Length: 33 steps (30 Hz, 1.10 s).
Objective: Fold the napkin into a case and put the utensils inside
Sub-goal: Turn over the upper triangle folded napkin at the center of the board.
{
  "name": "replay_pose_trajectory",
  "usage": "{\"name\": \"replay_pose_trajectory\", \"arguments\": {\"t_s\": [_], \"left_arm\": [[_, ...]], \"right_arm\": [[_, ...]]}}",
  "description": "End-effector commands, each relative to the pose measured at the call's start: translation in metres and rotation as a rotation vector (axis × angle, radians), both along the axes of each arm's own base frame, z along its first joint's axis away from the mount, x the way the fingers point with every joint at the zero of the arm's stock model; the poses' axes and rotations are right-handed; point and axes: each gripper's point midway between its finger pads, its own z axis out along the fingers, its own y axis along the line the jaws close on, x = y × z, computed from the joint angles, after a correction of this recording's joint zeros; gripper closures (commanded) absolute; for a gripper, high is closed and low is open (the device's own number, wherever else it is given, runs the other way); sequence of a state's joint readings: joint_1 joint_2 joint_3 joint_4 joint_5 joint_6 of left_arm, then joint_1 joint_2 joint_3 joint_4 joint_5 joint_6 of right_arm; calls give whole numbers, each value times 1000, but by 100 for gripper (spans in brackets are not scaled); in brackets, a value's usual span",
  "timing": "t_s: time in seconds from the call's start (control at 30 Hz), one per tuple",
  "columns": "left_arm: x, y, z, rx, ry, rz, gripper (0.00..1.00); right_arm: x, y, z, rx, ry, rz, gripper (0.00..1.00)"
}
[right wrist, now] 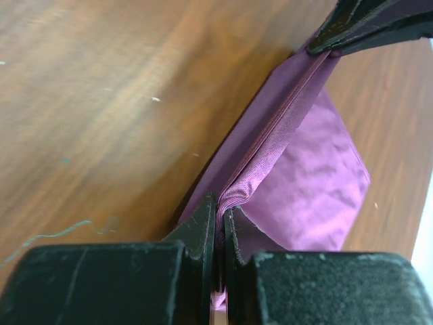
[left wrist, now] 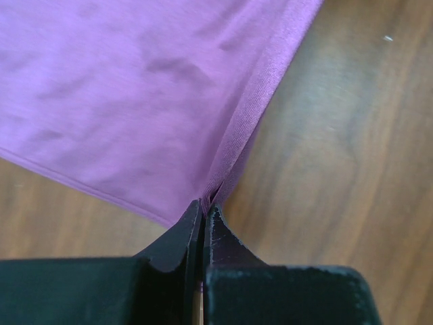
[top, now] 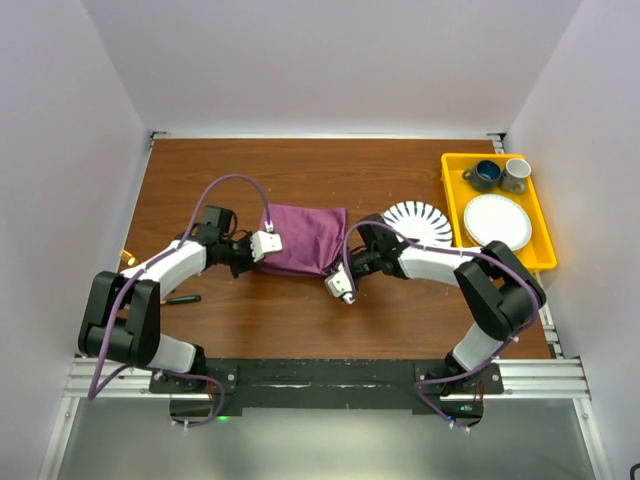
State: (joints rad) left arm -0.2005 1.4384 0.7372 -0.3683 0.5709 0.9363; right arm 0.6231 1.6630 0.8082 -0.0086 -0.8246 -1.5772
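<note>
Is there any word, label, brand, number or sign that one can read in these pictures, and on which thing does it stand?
None: no readable text in any view.
The plum-purple cloth napkin, the yellow plastic tray, the striped round plate and the brown wooden table all show plain, unmarked surfaces.

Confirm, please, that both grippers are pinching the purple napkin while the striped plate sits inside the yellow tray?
Not quite: the top view shows the striped plate on the table beside the yellow tray. The left gripper and right gripper do pinch the napkin.
</note>
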Motion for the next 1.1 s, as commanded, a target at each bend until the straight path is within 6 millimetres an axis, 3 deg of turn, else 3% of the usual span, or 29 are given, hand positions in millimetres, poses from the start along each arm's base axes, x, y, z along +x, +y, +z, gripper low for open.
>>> {"name": "replay_pose_trajectory", "arguments": {"t_s": [0.0,0.27,0.33,0.37,0.4,0.43,0.53,0.6,0.67,0.73,0.9,0.97,1.0,1.07], "left_arm": [[-9,15,-7,85,-25,1,100],[-29,17,-18,128,-14,-38,100],[-35,17,-19,139,-16,-54,95],[-36,19,-19,148,-18,-54,89],[-40,21,-18,160,-12,-61,74],[-41,23,-13,165,-23,-61,68],[-47,26,5,175,-36,-81,55],[-53,23,25,154,-62,-102,47],[-54,17,43,115,-86,-111,40],[-52,12,62,81,-109,-101,39],[-26,2,74,15,-70,25,48],[-17,-7,78,-25,-64,24,57],[-14,-9,73,-31,-48,16,60],[-6,-13,68,-35,-87,-3,61]], "right_arm": [[-27,-17,-20,-102,52,51,100],[-42,-23,-35,-174,64,103,100],[-43,-24,-35,-184,55,112,96],[-46,-25,-33,-190,61,115,88],[-46,-25,-31,-188,60,115,69],[-48,-26,-27,-193,71,116,59],[-47,-28,-4,-184,75,78,36],[-45,-28,17,-163,80,35,31],[-45,-30,28,-162,142,-47,30],[-37,-28,52,-125,153,-119,30],[3,-24,94,-26,471,-539,33],[12,-28,92,-20,663,-691,36],[21,-28,98,-3,706,-740,37],[29,-33,90,0,831,-849,45]]}}
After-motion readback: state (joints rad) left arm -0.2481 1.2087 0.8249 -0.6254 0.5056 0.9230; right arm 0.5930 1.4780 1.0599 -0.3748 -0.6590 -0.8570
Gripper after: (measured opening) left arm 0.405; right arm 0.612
